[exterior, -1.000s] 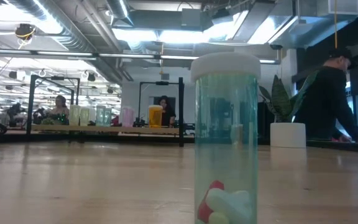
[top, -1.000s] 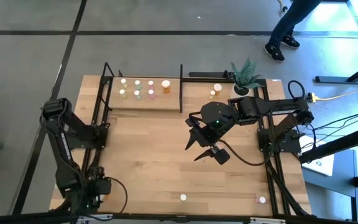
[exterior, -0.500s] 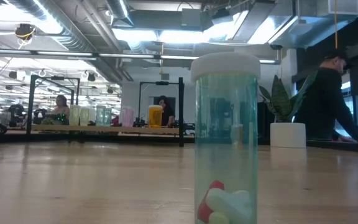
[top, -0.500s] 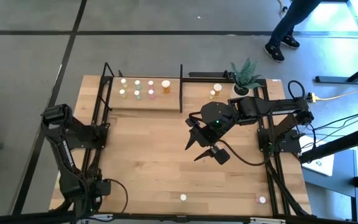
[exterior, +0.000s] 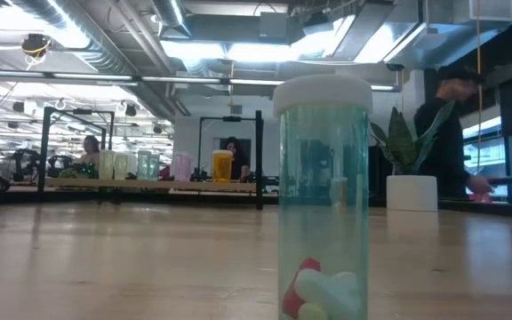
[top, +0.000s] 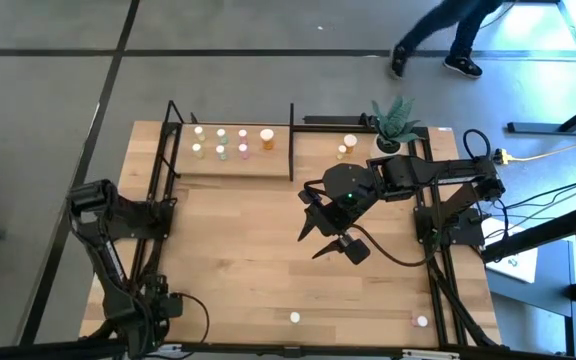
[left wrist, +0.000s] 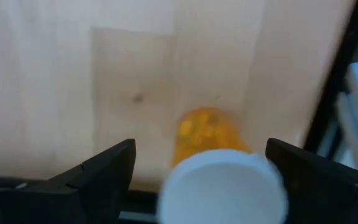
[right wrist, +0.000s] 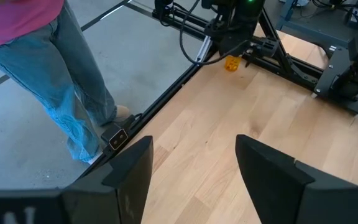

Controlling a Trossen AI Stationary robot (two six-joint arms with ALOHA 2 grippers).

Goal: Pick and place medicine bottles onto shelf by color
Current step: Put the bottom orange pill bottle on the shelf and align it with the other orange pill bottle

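Note:
An orange medicine bottle [left wrist: 207,130] with a white cap [left wrist: 222,186] stands upright on the table's near left corner. My left gripper [left wrist: 201,146] points down over it, open, one finger on each side of the cap, touching nothing that I can see. The right wrist view shows this bottle [right wrist: 232,63] far off, below the left arm. My right gripper [top: 318,240] hangs open above the table's middle, holding nothing. The shelf [top: 233,165] at the far left carries several bottles. A green bottle [exterior: 323,196] stands at the near edge.
Two bottles [top: 348,145] stand by the potted plant [top: 396,122] at the far right. Another bottle [top: 422,321] stands at the near right. Black frame bars [top: 158,215] run along the table's sides. A person [right wrist: 36,68] stands beside the table.
My left gripper has gone down toward the table at the near left corner, staying open, and its arm has swung a little toward the near edge. A person beyond the far edge has walked to the left.

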